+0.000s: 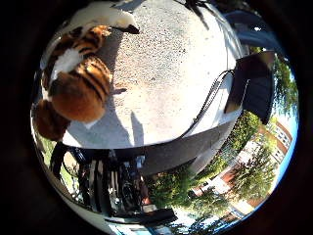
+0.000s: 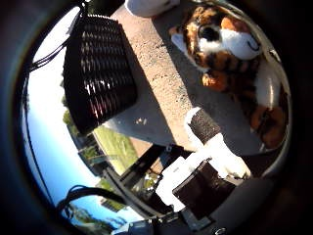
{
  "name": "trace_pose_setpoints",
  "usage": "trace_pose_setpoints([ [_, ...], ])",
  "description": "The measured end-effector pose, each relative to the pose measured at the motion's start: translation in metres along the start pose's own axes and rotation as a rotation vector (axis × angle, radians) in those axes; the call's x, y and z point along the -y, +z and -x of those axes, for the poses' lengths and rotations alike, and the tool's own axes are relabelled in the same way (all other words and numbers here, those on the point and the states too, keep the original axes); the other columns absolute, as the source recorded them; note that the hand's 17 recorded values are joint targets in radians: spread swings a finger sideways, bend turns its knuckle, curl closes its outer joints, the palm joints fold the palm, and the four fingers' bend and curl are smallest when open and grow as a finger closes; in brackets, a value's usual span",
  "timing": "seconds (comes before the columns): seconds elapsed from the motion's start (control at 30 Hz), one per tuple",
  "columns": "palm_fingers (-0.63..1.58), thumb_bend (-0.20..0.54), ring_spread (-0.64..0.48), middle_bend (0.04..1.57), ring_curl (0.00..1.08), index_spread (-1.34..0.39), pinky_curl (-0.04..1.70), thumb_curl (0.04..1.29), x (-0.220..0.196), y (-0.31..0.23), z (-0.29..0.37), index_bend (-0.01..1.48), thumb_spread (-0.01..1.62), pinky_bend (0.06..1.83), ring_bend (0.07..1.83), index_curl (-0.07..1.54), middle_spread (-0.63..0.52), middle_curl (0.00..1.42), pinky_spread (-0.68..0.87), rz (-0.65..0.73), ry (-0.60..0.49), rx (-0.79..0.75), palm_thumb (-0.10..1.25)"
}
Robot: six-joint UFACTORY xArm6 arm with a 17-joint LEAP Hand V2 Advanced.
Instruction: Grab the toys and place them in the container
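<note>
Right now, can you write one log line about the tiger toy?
tiger toy: on table | hand: open, beside it | basket: apart

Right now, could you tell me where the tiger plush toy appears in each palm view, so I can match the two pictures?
Little finger side palm view: the tiger plush toy lies on the grey stone table, close to the palm.
Thumb side palm view: the same toy is on the table, beyond a finger of the hand.
Shared landmark: the black mesh container at the table's edge.
</note>
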State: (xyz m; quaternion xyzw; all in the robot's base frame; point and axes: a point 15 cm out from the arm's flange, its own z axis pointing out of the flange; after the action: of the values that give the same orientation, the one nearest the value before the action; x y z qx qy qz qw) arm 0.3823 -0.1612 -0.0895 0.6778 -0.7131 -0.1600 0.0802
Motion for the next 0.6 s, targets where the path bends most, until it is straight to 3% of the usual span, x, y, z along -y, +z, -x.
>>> trace_pose_setpoints([
  [0.2, 0.47, -0.019, 0.29, 0.27, 0.34, -0.04, 0.26, 0.39, 0.003, 0.003, 0.012, 0.16, 1.14, 0.7, 0.62, 0.24, 0.04, 0.37, 0.48, 0.012, -0.037, -0.016, 0.66],
  [0.37, 1.15, -0.005, 0.19, 0.59, 0.43, -0.19, 0.32, 0.42, 0.005, -0.001, 0.021, 0.13, 1.11, 0.92, 0.92, 0.2, -0.03, 0.5, 0.45, 0.027, -0.071, -0.062, 0.76],
  [0.47, 1.15, 0.004, 0.11, 0.82, 0.57, -0.3, 0.43, 0.46, 0.016, -0.015, 0.02, 0.17, 1.09, 1.07, 1.16, 0.19, -0.08, 0.64, 0.42, 0.006, -0.078, -0.096, 0.85],
  [0.6, 1.14, 0.03, 0.03, 0.97, 0.64, -0.43, 0.53, 0.52, 0.018, -0.027, 0.018, 0.26, 1.07, 1.26, 1.26, 0.18, -0.13, 0.75, 0.35, -0.01, -0.076, -0.101, 0.98],
])
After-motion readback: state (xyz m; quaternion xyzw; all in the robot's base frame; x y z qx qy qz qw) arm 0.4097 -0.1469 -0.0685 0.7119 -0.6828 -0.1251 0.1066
